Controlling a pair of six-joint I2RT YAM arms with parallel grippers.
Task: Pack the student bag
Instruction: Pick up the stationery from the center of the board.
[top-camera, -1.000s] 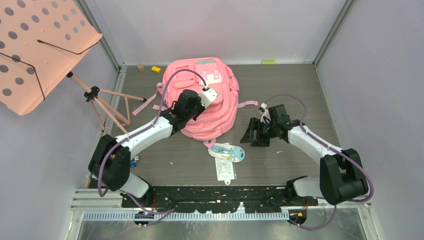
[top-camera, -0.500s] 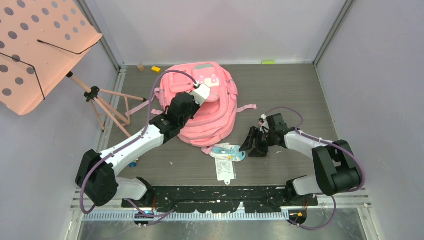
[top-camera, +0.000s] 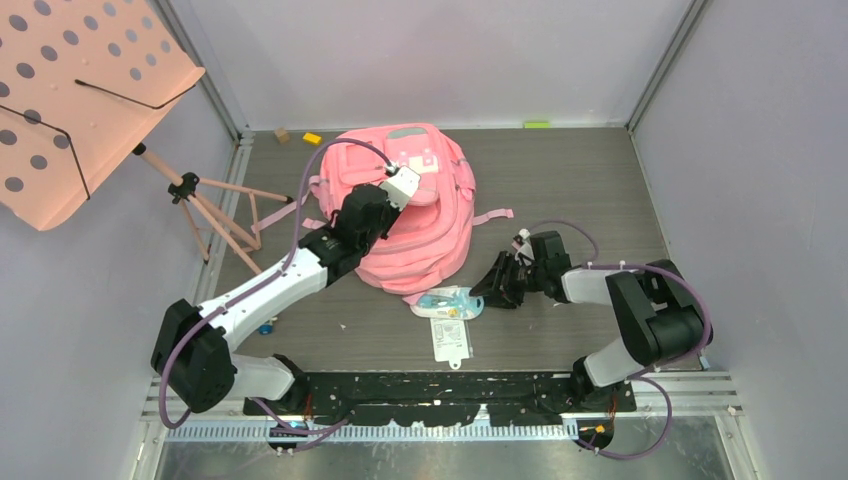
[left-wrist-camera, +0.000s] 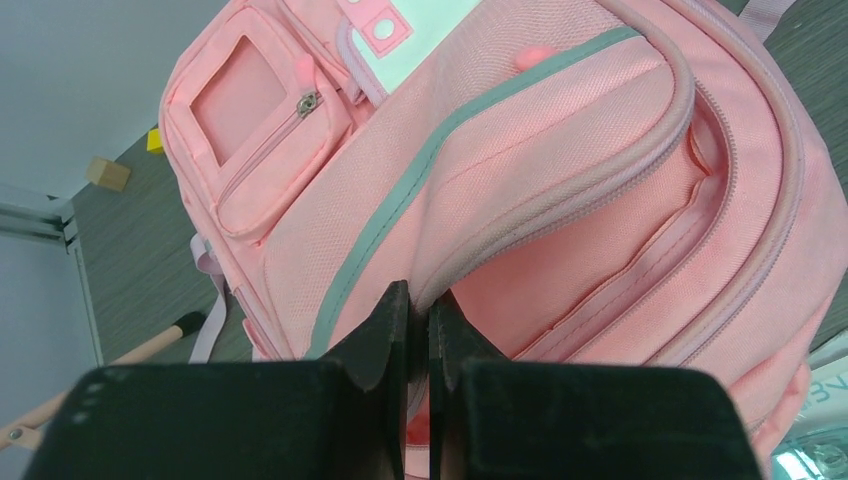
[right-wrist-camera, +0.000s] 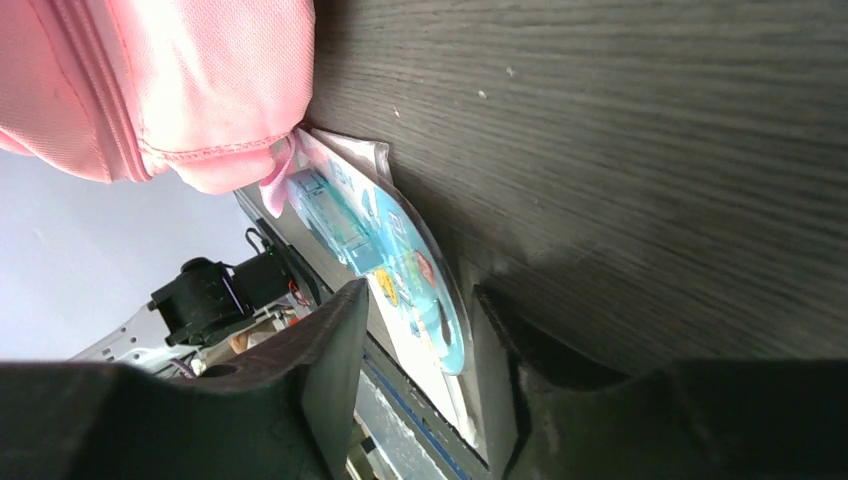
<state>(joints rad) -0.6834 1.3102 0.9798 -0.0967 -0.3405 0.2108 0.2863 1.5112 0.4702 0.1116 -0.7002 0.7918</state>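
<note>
Here the left gripper (left-wrist-camera: 418, 298) seems clamped on a seam of the backpack (left-wrist-camera: 560, 130), while the right gripper (right-wrist-camera: 420, 295) stands open, a packet (right-wrist-camera: 350, 225) just ahead.

Left pincer (top-camera: 388, 203) rests on student bag (top-camera: 432, 238), right pincer (top-camera: 496, 288) beside a packet (top-camera: 450, 304)

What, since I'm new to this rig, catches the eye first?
The big pink bag at centre, the left end effector shut on its fabric. Then the salmon music stand at far left, and the open right end effector low at a blister pack by the bag.
</note>
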